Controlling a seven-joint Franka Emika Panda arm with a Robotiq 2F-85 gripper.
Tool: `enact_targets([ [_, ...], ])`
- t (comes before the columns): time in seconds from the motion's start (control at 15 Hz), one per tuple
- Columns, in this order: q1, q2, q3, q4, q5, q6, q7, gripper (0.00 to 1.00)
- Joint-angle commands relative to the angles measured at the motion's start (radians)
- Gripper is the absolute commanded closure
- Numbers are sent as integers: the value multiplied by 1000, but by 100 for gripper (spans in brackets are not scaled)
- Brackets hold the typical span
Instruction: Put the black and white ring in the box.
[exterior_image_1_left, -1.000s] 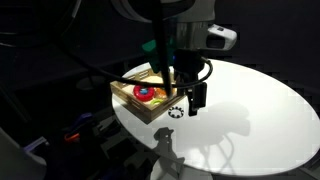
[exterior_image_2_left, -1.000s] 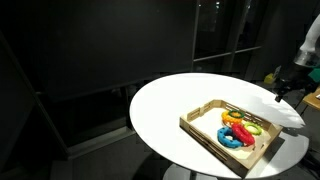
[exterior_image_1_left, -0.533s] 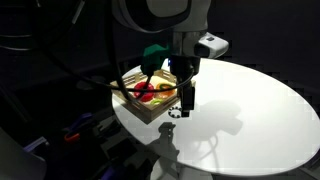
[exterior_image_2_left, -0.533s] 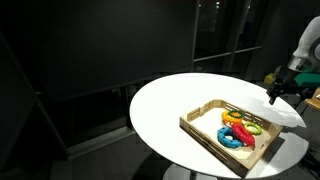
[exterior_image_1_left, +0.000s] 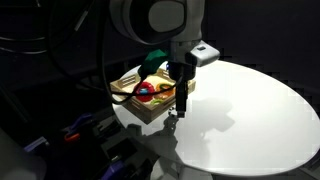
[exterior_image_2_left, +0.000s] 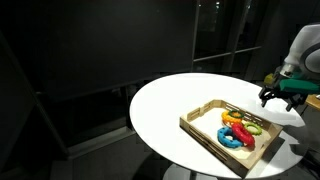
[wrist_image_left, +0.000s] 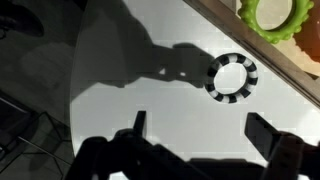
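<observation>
light wood marks our landmark: the box (exterior_image_1_left: 140, 104), a shallow slatted tray, sits on the round white table (exterior_image_1_left: 255, 115) close to the table's rim. inside the box we see a small heap of coloured rings, with a red ring (exterior_image_1_left: 147, 92) showing among them in an exterior view. in the wrist view a green ring (wrist_image_left: 275, 12), with orange-yellow showing at its edge, lies just inside the box (wrist_image_left: 225, 14).

the black and white ring (wrist_image_left: 232, 77) lies flat on the table outside the box, just beside its wall and not touching it. in an exterior view we find the same ring (exterior_image_1_left: 172, 113) as a small speck off the box's near corner.

the gripper (exterior_image_1_left: 182, 100) hangs over the table just beside the box, pointing down above the ring. in the wrist view its two fingers (wrist_image_left: 272, 135) stand wide apart and grip nothing, and the ring lies ahead of the fingertips, between them and the box.

in an exterior view the gripper (exterior_image_2_left: 272, 97) shows beyond the box (exterior_image_2_left: 200, 127), and there the ring is too small for us to make out.
</observation>
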Motion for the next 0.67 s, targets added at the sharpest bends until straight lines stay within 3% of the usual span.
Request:
enact_targets([
  [0.0,34,44,-15,16,11,39,74,0],
  [0.6,70,102,-18,18,96,92,108,0],
])
